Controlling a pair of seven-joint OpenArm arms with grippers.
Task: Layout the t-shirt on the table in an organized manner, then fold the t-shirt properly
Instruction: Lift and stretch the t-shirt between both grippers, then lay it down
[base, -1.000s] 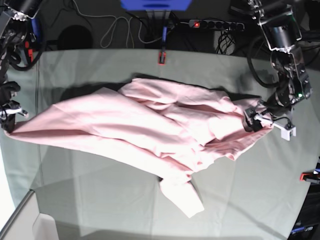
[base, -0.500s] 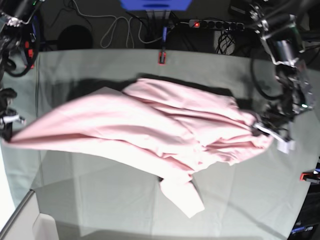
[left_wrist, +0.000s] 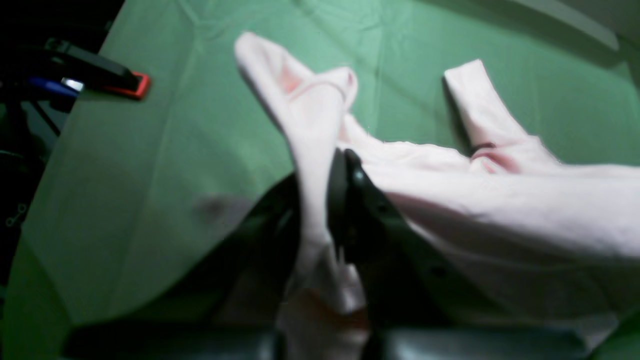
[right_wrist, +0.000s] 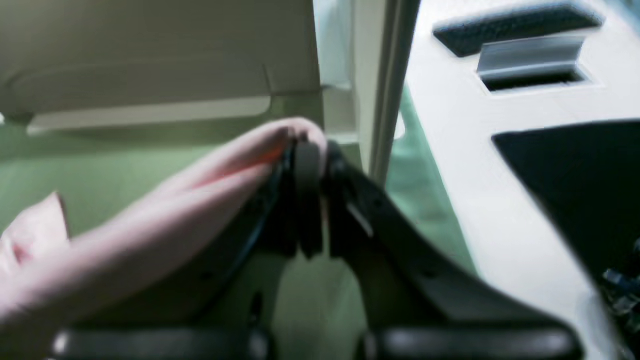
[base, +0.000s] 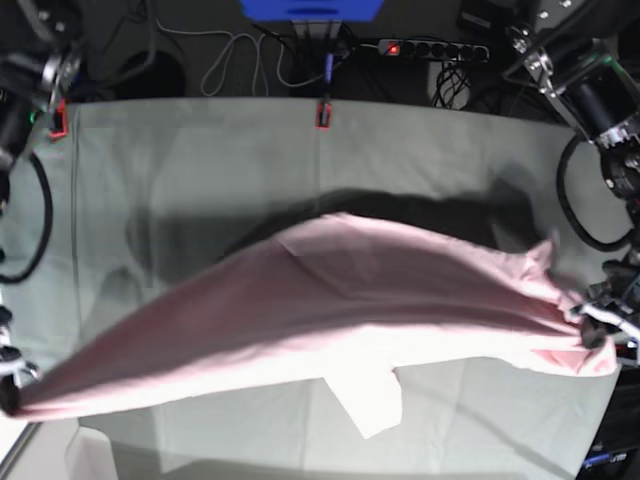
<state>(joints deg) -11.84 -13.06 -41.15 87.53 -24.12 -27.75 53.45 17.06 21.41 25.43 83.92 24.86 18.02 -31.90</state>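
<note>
The pale pink t-shirt hangs stretched in a long band above the table, casting a dark shadow behind it. One sleeve droops to the cloth near the front. My left gripper is shut on the shirt's right end; the left wrist view shows the gripper pinching a fold of the t-shirt. My right gripper is shut on the left end, at the table's front left corner. The right wrist view shows the gripper clamped on the t-shirt. No lettering shows.
Red-and-black clamps hold the grey-green cloth at the far edge, and another clamp shows in the left wrist view. A power strip and cables lie behind the table. The front left table edge lies beside my right gripper.
The shirt, crumpled on the table a second ago, has been lifted and pulled taut toward the front edge. Both grippers moved toward the front, and the left one closed on the shirt's right end.
</note>
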